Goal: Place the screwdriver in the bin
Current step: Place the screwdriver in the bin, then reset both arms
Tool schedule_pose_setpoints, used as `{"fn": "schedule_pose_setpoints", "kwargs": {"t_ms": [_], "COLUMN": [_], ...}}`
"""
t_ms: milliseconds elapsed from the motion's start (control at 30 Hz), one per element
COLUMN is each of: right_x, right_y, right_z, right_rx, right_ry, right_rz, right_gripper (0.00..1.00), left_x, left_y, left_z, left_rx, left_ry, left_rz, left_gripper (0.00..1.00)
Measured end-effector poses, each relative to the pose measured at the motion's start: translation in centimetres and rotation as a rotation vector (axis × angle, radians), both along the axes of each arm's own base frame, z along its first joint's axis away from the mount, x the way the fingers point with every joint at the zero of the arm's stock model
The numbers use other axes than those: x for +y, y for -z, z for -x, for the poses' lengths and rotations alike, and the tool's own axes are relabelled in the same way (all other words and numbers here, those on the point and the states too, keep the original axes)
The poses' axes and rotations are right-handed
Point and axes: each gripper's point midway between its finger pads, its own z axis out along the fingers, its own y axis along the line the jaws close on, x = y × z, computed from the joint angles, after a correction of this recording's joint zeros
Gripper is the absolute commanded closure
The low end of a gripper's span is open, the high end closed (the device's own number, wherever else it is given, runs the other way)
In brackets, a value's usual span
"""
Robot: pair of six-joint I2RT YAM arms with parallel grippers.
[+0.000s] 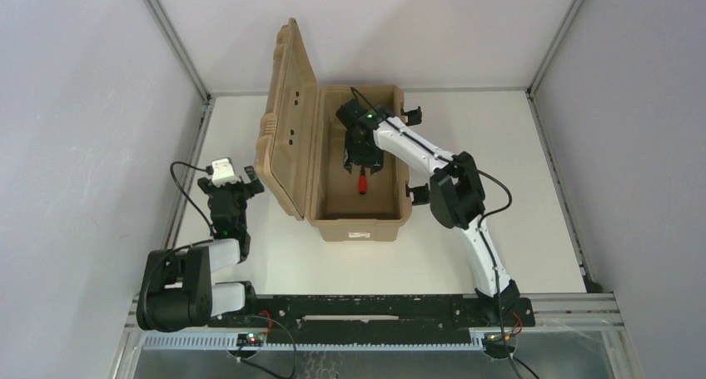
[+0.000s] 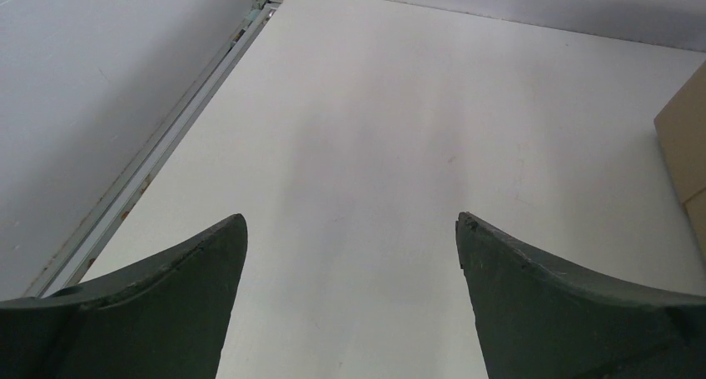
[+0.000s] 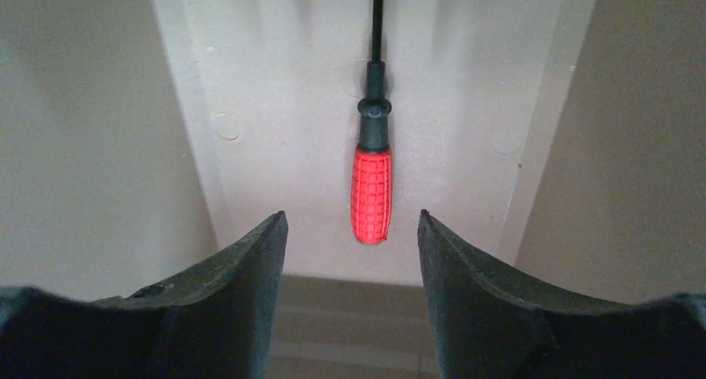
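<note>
Screwdriver [image 3: 371, 187], small, with a red ribbed handle and a thin dark shaft, lies flat on the floor of the large tan rectangular plastic bin [image 1: 358, 223]. The bin stands on the white bench [image 1: 516, 229] with its ribbed lid [image 1: 287, 121] thrown up to the left. The left wrist view catches only a tan corner of it at the right edge. From above, the right pincer [image 1: 364, 164] reaches down inside the bin and hides the shaft, so only the red handle shows below it. In the right wrist view the shaft's tip is cut off by the top edge. There the right pincer's jaws stand partly apart and grip nothing. The handle's butt end shows between the two fingertips, touching neither. The left pincer [image 2: 351, 221] gapes wide over the bench beside the bin, holding nothing.
</note>
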Motion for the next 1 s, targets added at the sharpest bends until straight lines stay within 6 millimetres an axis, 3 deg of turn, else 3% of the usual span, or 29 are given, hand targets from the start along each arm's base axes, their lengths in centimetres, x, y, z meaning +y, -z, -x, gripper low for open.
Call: {"fn": "schedule_pose_setpoints", "kwargs": {"t_ms": [233,467,733,1000], "right_x": [-0.2,-0.7,-2.1,-6.3], "right_y": [-6.3,-10.4,-16.6,-21.7], "right_z": [-0.4,-0.5,0.1,-0.5], "right_rx": [-0.117,-0.201,-0.324,-0.452], "right_ry": [-0.030,-0.058,-0.109,-0.102], "right_rz": [-0.059,-0.080,-0.122,-0.121], "right_gripper": [0.20,0.01,0.00,0.00], "left_x": [0.0,0.0,0.0,0.0], "left_y": [0.0,0.0,0.0,0.0], "left_z": [0.0,0.0,0.0,0.0], "left_rx": [0.000,0.000,0.000,0.000], "left_ry": [0.000,0.000,0.000,0.000], "left_rz": [0.000,0.000,0.000,0.000], "left_gripper": [0.00,0.00,0.00,0.00]}}
